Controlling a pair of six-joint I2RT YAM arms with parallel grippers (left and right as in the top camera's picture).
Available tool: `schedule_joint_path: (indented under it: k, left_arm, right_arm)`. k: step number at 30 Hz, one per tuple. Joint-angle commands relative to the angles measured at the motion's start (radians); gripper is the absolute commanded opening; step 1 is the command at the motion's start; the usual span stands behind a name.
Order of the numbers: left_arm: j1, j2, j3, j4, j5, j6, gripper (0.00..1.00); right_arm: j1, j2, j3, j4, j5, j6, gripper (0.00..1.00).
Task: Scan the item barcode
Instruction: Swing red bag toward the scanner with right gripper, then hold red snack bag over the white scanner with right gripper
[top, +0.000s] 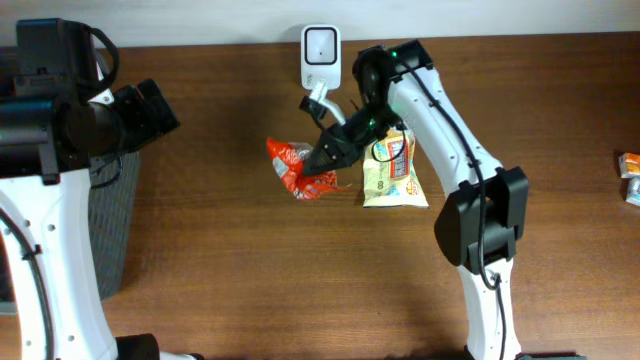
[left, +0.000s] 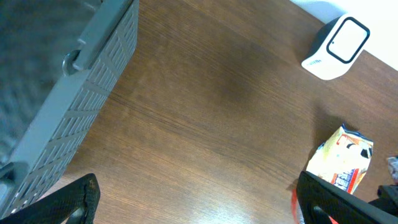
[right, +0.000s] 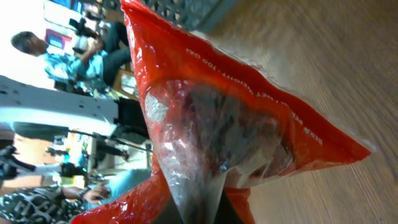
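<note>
A: In the overhead view, where is the red bag?

B: The red bag (top: 295, 165) is over the table (top: 250, 290), below the scanner (top: 320, 55) and just left of a yellow packet (top: 393, 172). The right gripper (top: 328, 158) pinches the bag at its right edge. The dark fingers cover that edge, and it cannot be told whether the bag touches the wood. No barcode can be made out.

A: And the left side?

B: The left gripper (top: 150, 112) is far left, near a grey basket (top: 108, 230). From above its jaws are hard to read. A small box (top: 630, 165) is cut off at the right edge.

A: What does the left wrist view give?

B: The left gripper (left: 199, 205) is spread wide, with one finger (left: 71, 202) in each lower corner and only bare table between them. The basket (left: 74, 106) fills the upper left, partly blurred. The scanner (left: 336, 46) stands at the upper right. The yellow packet (left: 342, 162) lies lower right, half hidden by the right finger. A thin red strip beside it is too small to name.

A: And the right wrist view?

B: The red bag (right: 217, 124) fills the middle of the picture, very close. Its print is mirrored and hard to read. The right gripper (right: 202, 208) is pressed together on the bag's lower end, and the fingers are almost wholly hidden behind the plastic. Behind, a blurred room (right: 68, 137) shows.
</note>
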Motion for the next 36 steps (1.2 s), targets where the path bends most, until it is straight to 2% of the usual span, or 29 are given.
schedule_joint_path:
  k: [1,12,14,17,21,23,24,27,29,32,36]
  left_arm:
    - [0.002,-0.002,-0.001,0.002,0.000,-0.008,0.99]
    - [0.002,-0.002,-0.001,0.002,0.000,-0.008,0.99]
    - [0.002,-0.002,-0.001,0.002,0.000,-0.008,0.99]
    - [0.002,-0.002,-0.001,0.002,0.000,-0.008,0.99]
    - [0.002,-0.002,-0.001,0.002,0.000,-0.008,0.99]
    - [0.002,-0.002,-0.001,0.002,0.000,-0.008,0.99]
    - [0.002,-0.002,-0.001,0.002,0.000,-0.008,0.99]
    - [0.002,-0.002,-0.001,0.002,0.000,-0.008,0.99]
    - [0.002,-0.002,-0.001,0.002,0.000,-0.008,0.99]
    - [0.002,-0.002,-0.001,0.002,0.000,-0.008,0.99]
    - [0.002,-0.002,-0.001,0.002,0.000,-0.008,0.99]
  right_arm:
    - [0.003,-0.012,0.007,-0.005,0.020,-0.035,0.04]
    - [0.001,-0.012,0.007,-0.005,-0.086,-0.024,0.04]
    - [-0.010,-0.012,0.007,0.010,-0.139,0.048,0.04]
    - [-0.033,-0.012,0.007,0.098,-0.211,0.237,0.04]
    - [-0.051,-0.012,0.007,0.303,-0.192,0.512,0.04]
    - [-0.051,-0.012,0.007,0.469,-0.014,0.786,0.04]
    - [-0.048,-0.012,0.008,0.555,0.179,0.953,0.04]
    - [-0.040,-0.012,0.009,0.690,0.580,1.160,0.04]
    - [-0.036,-0.012,0.009,0.769,0.717,1.205,0.04]
    - [-0.029,-0.011,0.009,0.982,0.837,1.207,0.04]
    - [-0.015,-0.009,0.009,1.128,1.055,1.196,0.04]
